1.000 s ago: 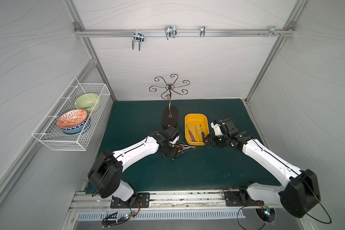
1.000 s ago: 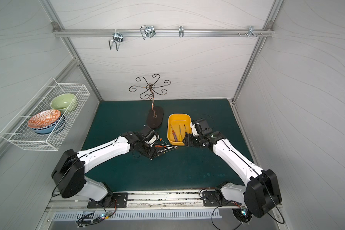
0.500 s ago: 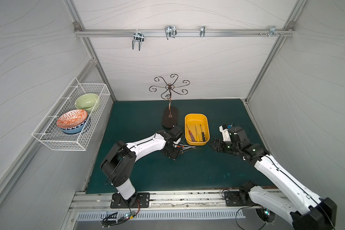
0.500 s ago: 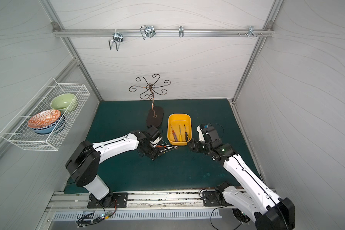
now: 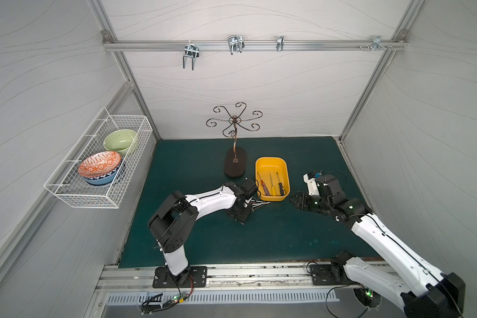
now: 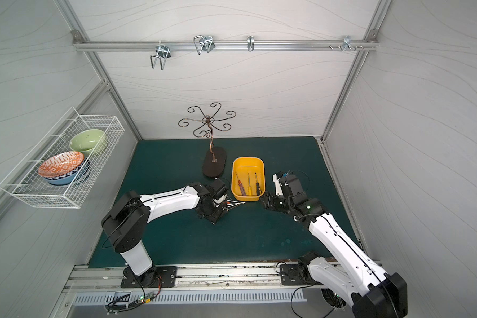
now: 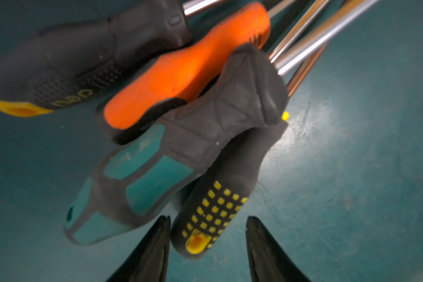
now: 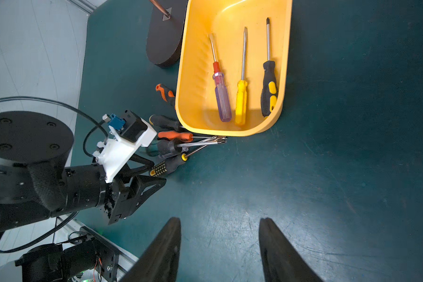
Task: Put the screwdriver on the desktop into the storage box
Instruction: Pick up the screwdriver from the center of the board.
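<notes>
I'm watching the stand (image 5: pixel 234 120) standing upright on its dark oval base (image 5: pixel 234 165). Well to its left a basket (image 5: pixel 86 197) is hanging, holding a green bowl (image 5: pixel 120 140) and an orange bowl (image 5: pixel 99 163) nesting in a blue bowl (image 5: pixel 101 180). High above the stand a rail (image 5: pixel 314 45) is carrying a few hooks (image 5: pixel 235 45).

Desktop (image 5: pixel 287 234) right of storage box (image 5: pixel 271 165) lies open — screwdriver pile (image 8: pixel 174 136) and stand (image 5: pixel 233 170) crowd its left.

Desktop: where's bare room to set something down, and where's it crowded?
Free: desktop from the screwdriver pile to the front edge; back left corner beside the stand; back right, past the box. Crowded: the pile, from left tool to box corner.
</notes>
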You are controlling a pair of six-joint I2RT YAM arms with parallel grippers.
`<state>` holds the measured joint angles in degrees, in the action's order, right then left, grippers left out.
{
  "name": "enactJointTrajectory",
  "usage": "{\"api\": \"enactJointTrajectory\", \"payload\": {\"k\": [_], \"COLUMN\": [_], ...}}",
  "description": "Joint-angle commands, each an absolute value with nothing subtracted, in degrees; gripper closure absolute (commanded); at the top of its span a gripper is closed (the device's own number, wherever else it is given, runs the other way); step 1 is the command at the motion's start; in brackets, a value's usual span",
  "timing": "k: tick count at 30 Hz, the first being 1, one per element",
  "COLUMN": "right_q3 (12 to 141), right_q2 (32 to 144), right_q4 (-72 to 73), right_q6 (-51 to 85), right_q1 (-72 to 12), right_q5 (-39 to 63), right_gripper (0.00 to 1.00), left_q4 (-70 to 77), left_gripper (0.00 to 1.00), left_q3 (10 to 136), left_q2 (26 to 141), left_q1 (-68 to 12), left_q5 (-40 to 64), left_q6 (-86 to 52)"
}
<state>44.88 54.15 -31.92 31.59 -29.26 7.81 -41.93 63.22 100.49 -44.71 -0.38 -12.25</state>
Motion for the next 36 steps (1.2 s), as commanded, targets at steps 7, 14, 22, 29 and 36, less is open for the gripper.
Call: {"api": "enactJointTrajectory", "payload": {"k": [7, 14, 22, 29, 36], "right_q3": [44.51, 44.55, 44.45, 44.42, 44.39], "right_q2": [54.59, 54.21, 53.35, 52.78, 52.46], "right_q4": [-31.18, -31.73, -32.49, -32.70, -32.94], "right_q6": [31.54, 31.38, 31.34, 31.19, 31.29], "right_q1": [-28.92, -28.65, -28.08, -27.71, -27.60], "right_q5": [8.11, 7.90, 7.47, 7.56, 7.60], "right_gripper": [0.46, 0.46, 0.46, 0.45, 0.46], "left_q4": [-40.53, -39.65, -39.73, -40.12, -39.99], "left_gripper": [0.56, 0.60, 0.61, 0.58, 0.53], "left_q3": [66.16, 66.66, 67.56, 67.41, 68.24], "left_q2": [102.26, 103.14, 105.11, 105.38, 105.79], "left_q1": [-47.00, -47.86, -49.52, -50.36, -50.45], "left_q5": [-4.34, -4.57, -5.81, -6.69, -6.19], "left_q6": [-14.39, -14.90, -15.45, -16.00, -15.83]}}
